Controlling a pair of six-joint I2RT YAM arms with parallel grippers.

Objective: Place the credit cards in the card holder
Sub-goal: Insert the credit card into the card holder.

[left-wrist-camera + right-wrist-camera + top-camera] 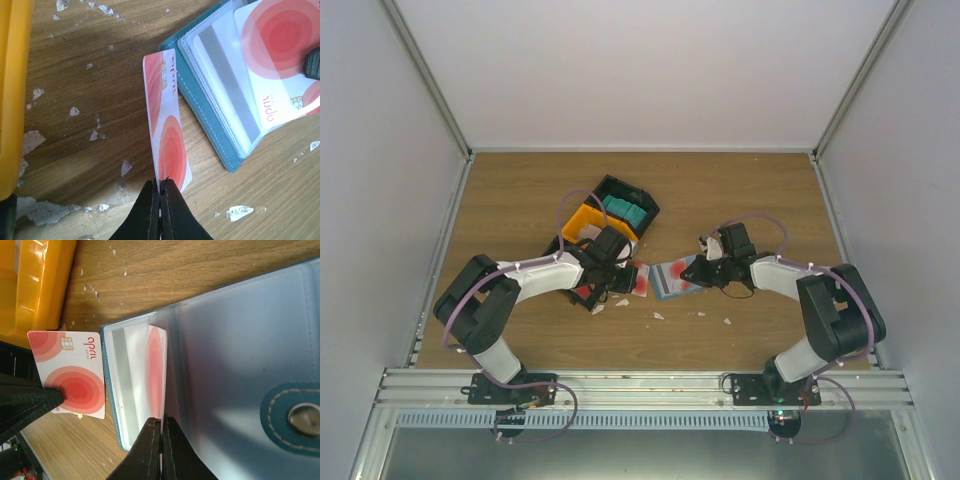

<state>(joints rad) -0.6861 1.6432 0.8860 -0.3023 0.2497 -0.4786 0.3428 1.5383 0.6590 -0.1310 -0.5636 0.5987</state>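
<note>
My left gripper (161,187) is shut on a credit card (167,125), white with red rings, held on edge over the wood just left of the card holder (226,150). The teal holder lies open, with clear sleeves showing. Another red-ringed card (280,60) lies in its sleeves. In the right wrist view my right gripper (161,422) is shut on that card, holding it on edge. The card in my left gripper shows beside the holder's left edge. From above, the holder (675,278) lies between both grippers.
A black-and-orange bin (610,190) with teal cards (625,210) stands just behind the left gripper; its orange wall (12,90) is close on that gripper's left. Small white scraps (658,316) litter the wood. The holder's snap tab (295,417) lies on its right panel.
</note>
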